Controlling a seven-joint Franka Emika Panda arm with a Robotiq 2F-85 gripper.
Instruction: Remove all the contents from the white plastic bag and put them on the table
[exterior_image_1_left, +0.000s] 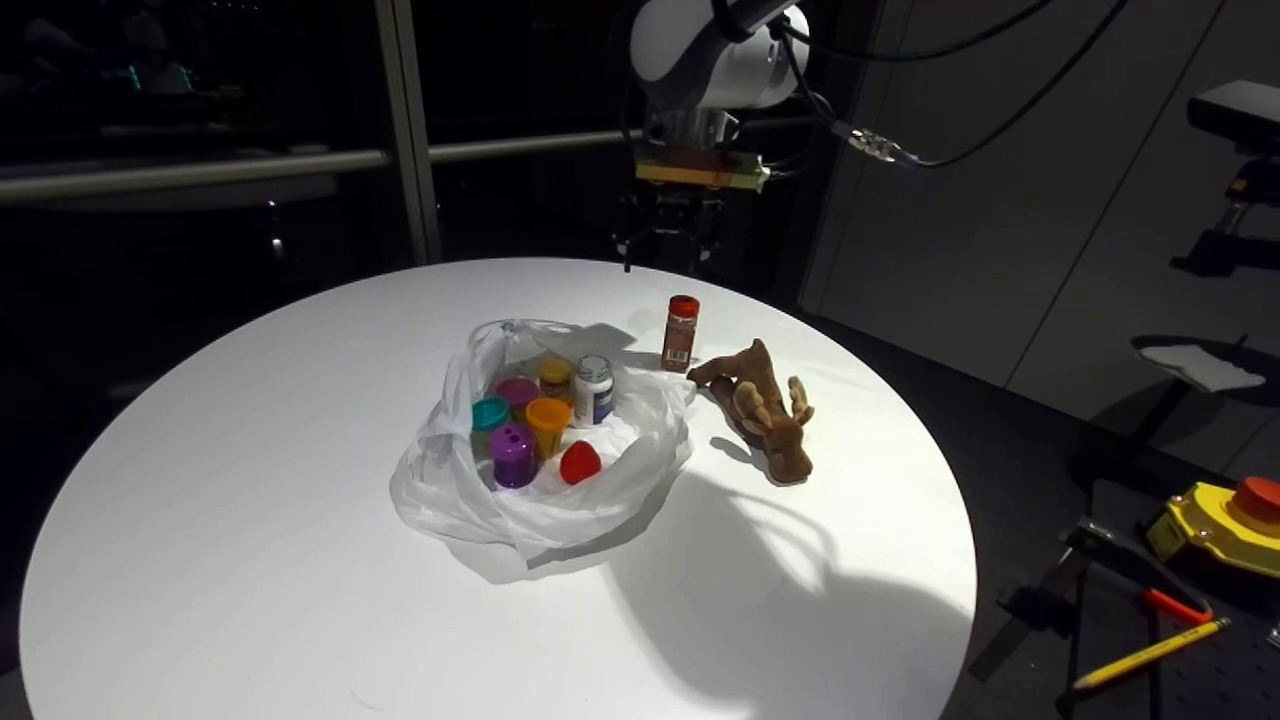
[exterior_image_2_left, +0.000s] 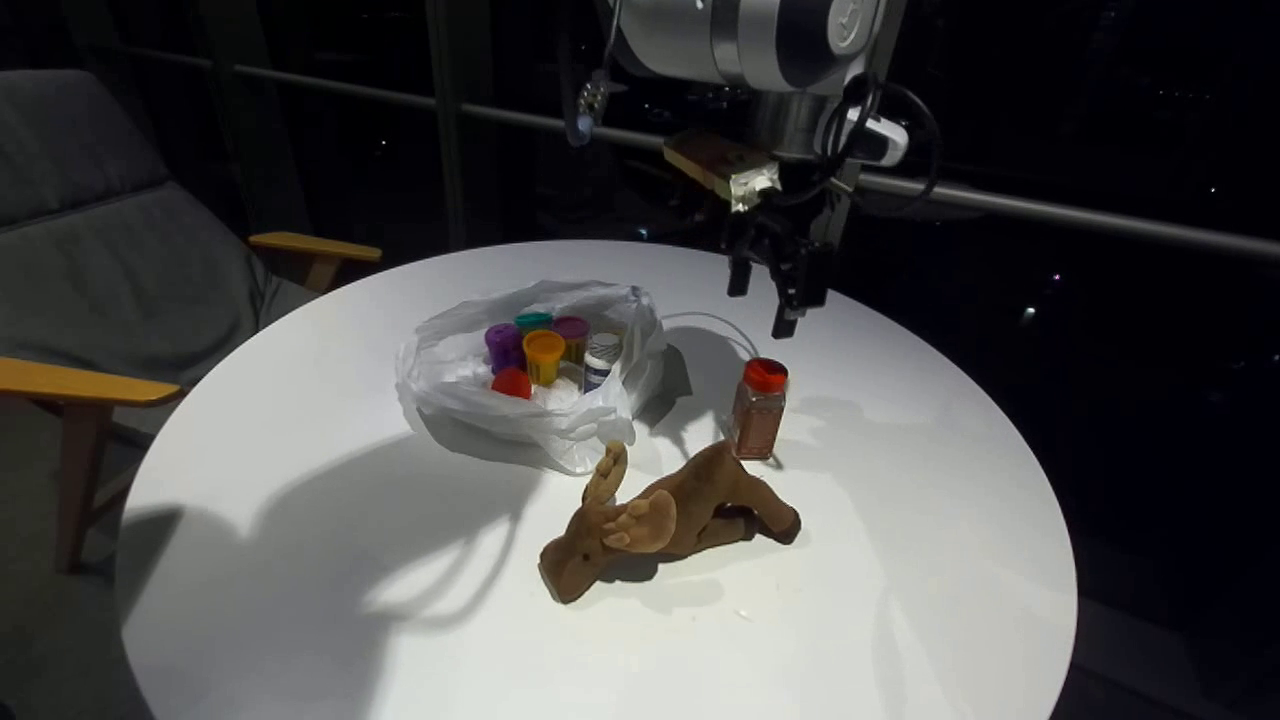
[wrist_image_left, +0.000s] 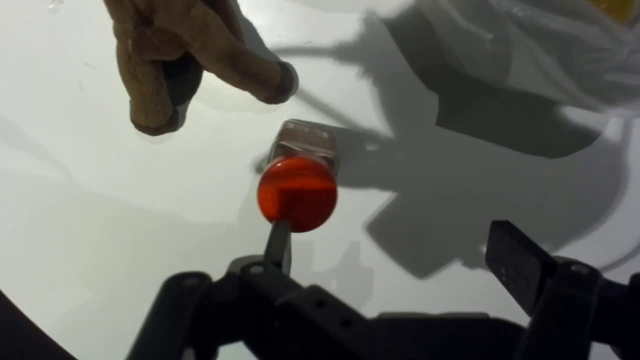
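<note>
The white plastic bag (exterior_image_1_left: 440, 490) lies wide open on the table, also in the other views (exterior_image_2_left: 520, 425) (wrist_image_left: 525, 55). Inside are a purple pot (exterior_image_1_left: 513, 460), an orange pot (exterior_image_1_left: 548, 425), a teal-lidded pot (exterior_image_1_left: 490, 413), a magenta-lidded pot (exterior_image_1_left: 517, 391), a yellow-lidded jar (exterior_image_1_left: 556, 374), a white bottle (exterior_image_1_left: 594, 392) and a red item (exterior_image_1_left: 580, 463). A red-capped jar (exterior_image_2_left: 760, 415) stands outside the bag, near a brown plush moose (exterior_image_2_left: 670, 510). My gripper (exterior_image_1_left: 660, 264) is open and empty above the table; in the wrist view (wrist_image_left: 390, 235) one fingertip overlaps the red cap (wrist_image_left: 299, 195).
The round white table (exterior_image_1_left: 250, 600) carries everything. The moose's legs (wrist_image_left: 260, 80) lie close to the red-capped jar. A grey chair (exterior_image_2_left: 90, 220) with wooden arms stands by the table. A yellow emergency-stop box (exterior_image_1_left: 1215, 525) and a pencil (exterior_image_1_left: 1150, 653) sit off the table.
</note>
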